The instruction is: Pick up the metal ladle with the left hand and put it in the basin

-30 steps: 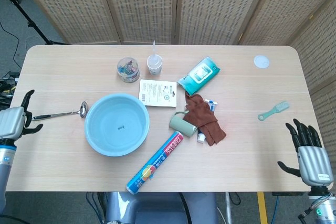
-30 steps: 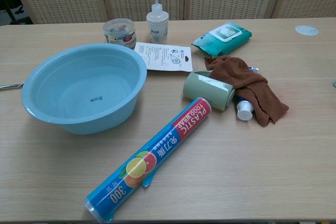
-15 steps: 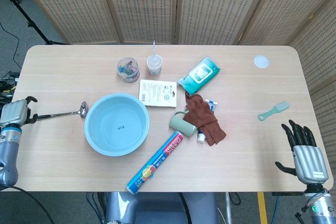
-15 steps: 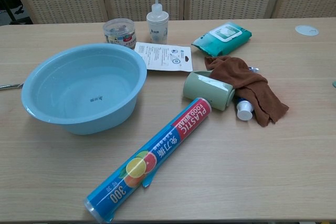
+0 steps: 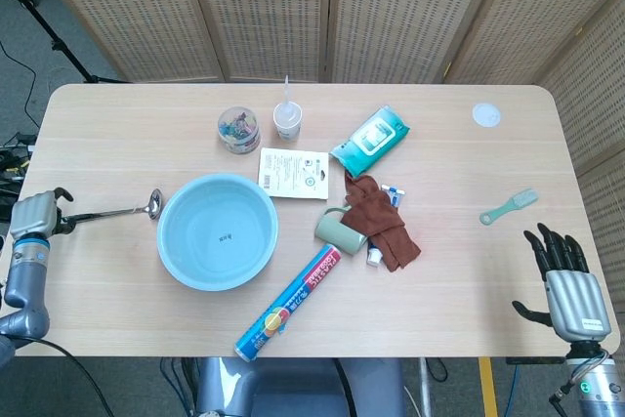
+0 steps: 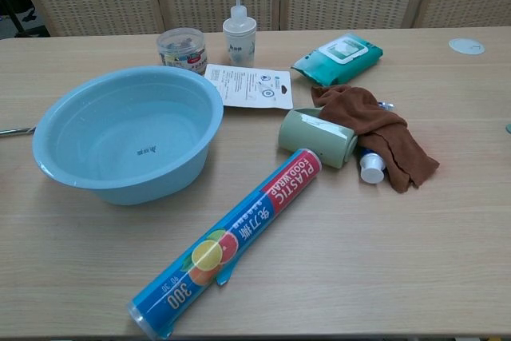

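The metal ladle (image 5: 109,211) lies on the table left of the light blue basin (image 5: 195,251), its bowl next to the basin's rim and its handle pointing left. My left hand (image 5: 37,212) is at the table's left edge by the handle's end, with dark fingers above and below the tip and a gap between them. My right hand (image 5: 566,280) hangs off the table's front right corner, fingers spread, holding nothing. In the chest view only a sliver of the ladle's handle (image 6: 14,130) shows, left of the basin (image 6: 120,137); neither hand appears there.
A plastic wrap roll (image 5: 290,302) lies in front of the basin. A green mug (image 5: 337,229), brown cloth (image 5: 381,222), wipes pack (image 5: 370,140), card (image 5: 294,173), jar (image 5: 238,130) and squeeze bottle (image 5: 287,118) sit behind and right. A green brush (image 5: 509,206) lies far right.
My left hand has turned from a spread pose and closed in on the handle's end. The right hand dropped slightly lower. The ladle has not moved.
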Tool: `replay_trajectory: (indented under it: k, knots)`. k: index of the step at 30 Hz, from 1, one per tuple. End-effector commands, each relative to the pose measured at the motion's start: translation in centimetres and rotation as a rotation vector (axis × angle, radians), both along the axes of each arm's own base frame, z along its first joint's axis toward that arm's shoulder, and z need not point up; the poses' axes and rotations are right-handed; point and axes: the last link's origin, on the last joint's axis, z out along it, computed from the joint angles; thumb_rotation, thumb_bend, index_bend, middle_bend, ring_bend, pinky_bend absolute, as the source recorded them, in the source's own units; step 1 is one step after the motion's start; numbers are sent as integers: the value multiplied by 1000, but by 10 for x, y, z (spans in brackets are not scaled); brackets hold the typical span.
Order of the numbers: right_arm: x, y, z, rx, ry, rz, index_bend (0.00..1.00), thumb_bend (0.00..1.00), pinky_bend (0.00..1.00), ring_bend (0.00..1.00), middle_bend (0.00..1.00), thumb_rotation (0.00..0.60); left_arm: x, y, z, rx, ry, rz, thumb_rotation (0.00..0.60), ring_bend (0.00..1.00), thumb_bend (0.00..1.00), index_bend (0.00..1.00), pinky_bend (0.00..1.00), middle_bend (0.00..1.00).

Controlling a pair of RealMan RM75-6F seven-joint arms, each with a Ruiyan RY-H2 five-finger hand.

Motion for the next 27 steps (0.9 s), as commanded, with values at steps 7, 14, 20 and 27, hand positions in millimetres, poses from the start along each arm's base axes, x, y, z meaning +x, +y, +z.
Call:
replay_trajectory:
  k: [7,14,20,27]
  knots:
    - [-2,0,0,5,4,-10,0,0,0,0,0,600,-1,0,-16,30,-41,5,600,804,354,379,838,932]
    - [-3,-1,-3,18,6,-16,0,0,0,0,0,600,-9,-5,-23,15,-48,26,600,803,359,383,838,932]
    - [-3,-2,-3,21,-5,-22,0,0,0,0,0,600,-9,-7,-32,24,-43,16,600,803,359,389,838,932]
    - [-4,-2,-2,21,-9,-25,0,0,0,0,0,600,-8,-4,-36,18,-30,9,600,803,359,389,838,932]
